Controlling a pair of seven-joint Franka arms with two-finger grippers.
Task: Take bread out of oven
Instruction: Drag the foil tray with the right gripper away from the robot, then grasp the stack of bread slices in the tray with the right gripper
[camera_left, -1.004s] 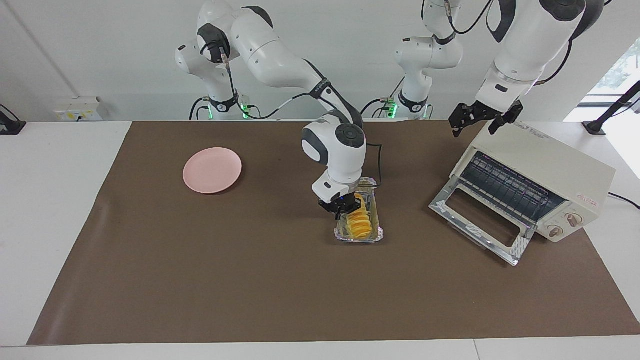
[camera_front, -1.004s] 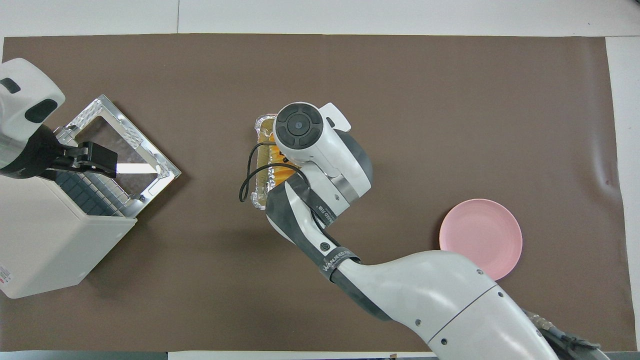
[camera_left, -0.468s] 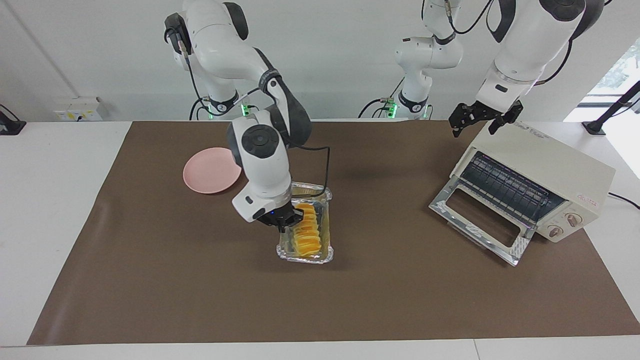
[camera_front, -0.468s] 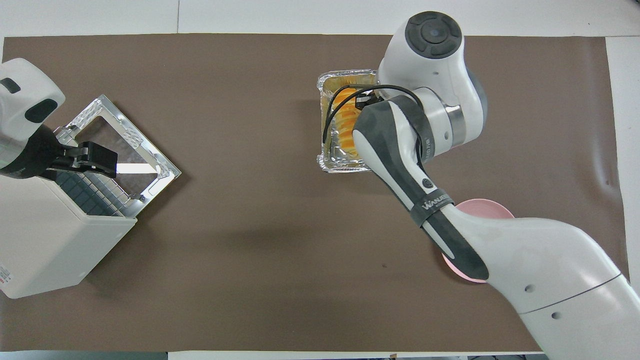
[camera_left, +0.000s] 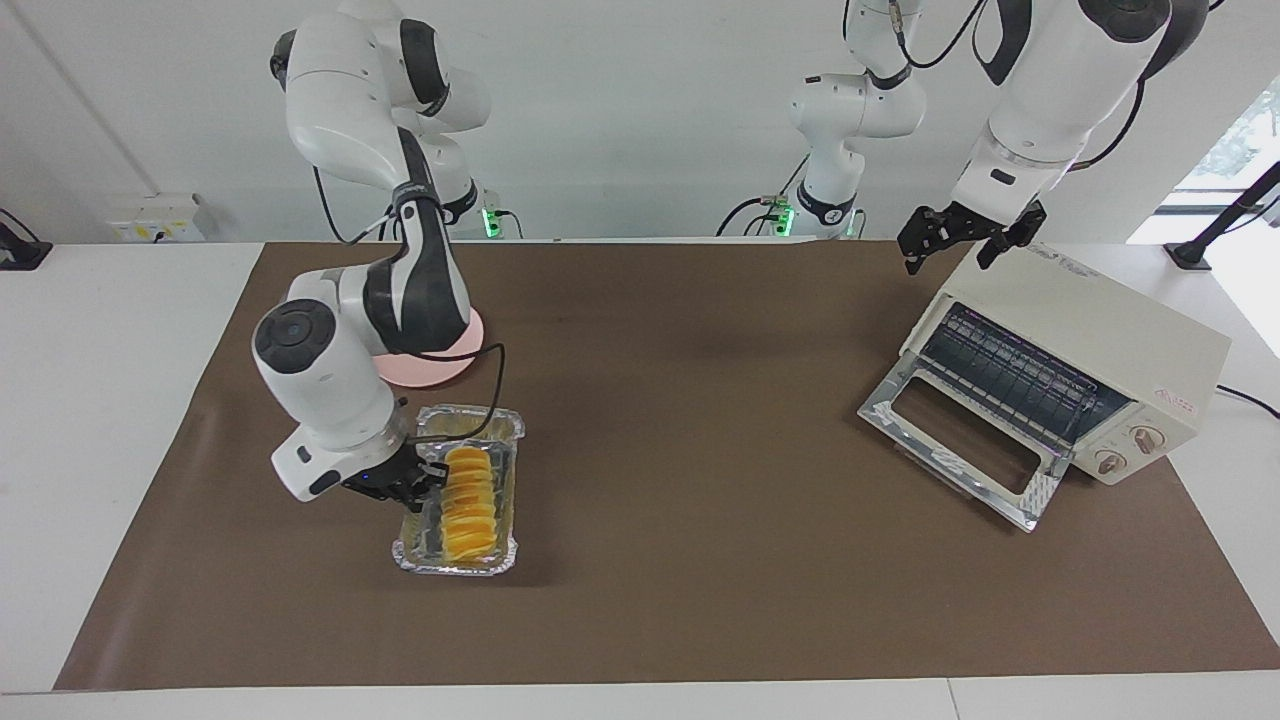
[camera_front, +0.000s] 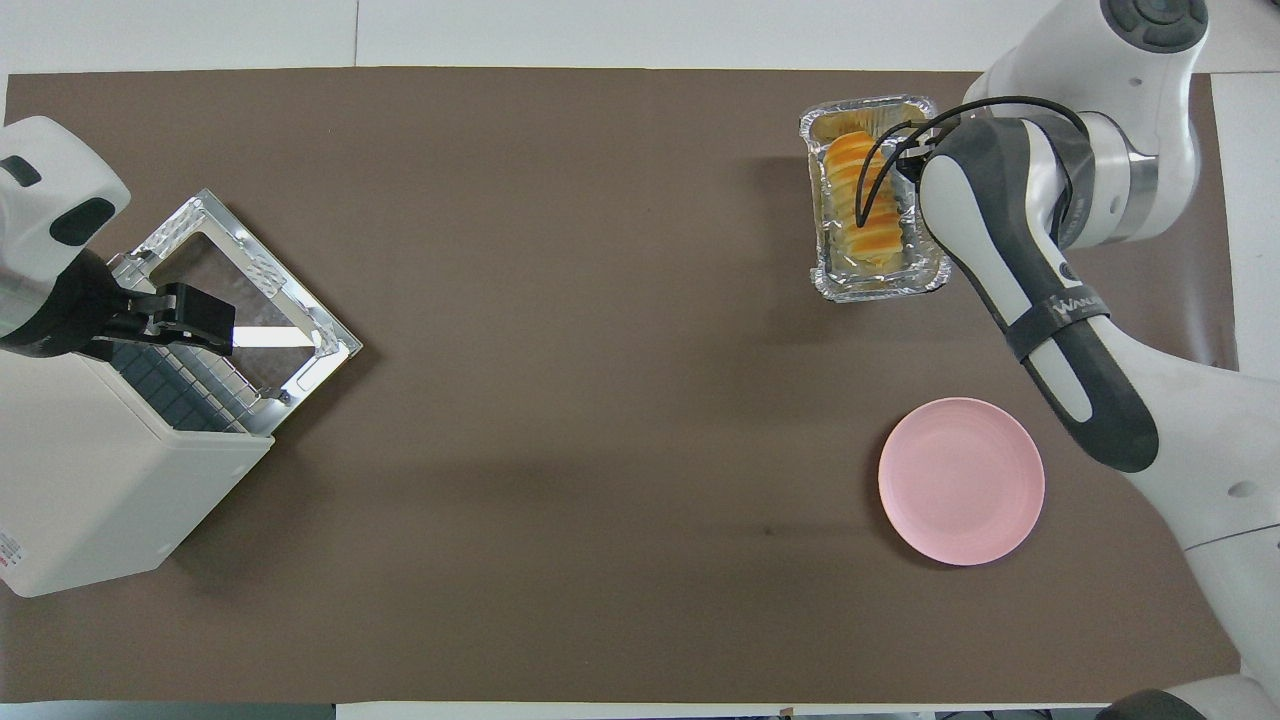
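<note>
Toward the right arm's end of the tabletop (camera_left: 700, 600), the right end effector (camera_left: 418, 478) was clamped on one long rim of the foil tray (camera_left: 458, 566), with its fingers closed over the thin wall. The bread (camera_left: 470, 505) lay lengthwise in that tray, out of the oven and well apart from it. The tray hung above the tabletop. The main hazard looked to be the one-sided hold. Thin foil gripped at a single edge could buckle or tear, the free side could sag, and the loaf could slide or roll out. A black cable looped over the tray's end nearer the robots and might catch the rim or the bread if the wrist turned. The plate (camera_left: 455, 372) lay near the tray and nearer the robots, partly hidden under the right arm. A careless swing toward it could knock it or drop the tray on its edge. At the left arm's end, the oven (camera_left: 1100, 335) stood with its door (camera_left: 960, 440) dropped open and its rack (camera_left: 1010, 375) bare. The left end effector (camera_left: 958, 240) waited over the oven's top corner with fingers apart. A downward move there would likely bump the oven and shift it.
</note>
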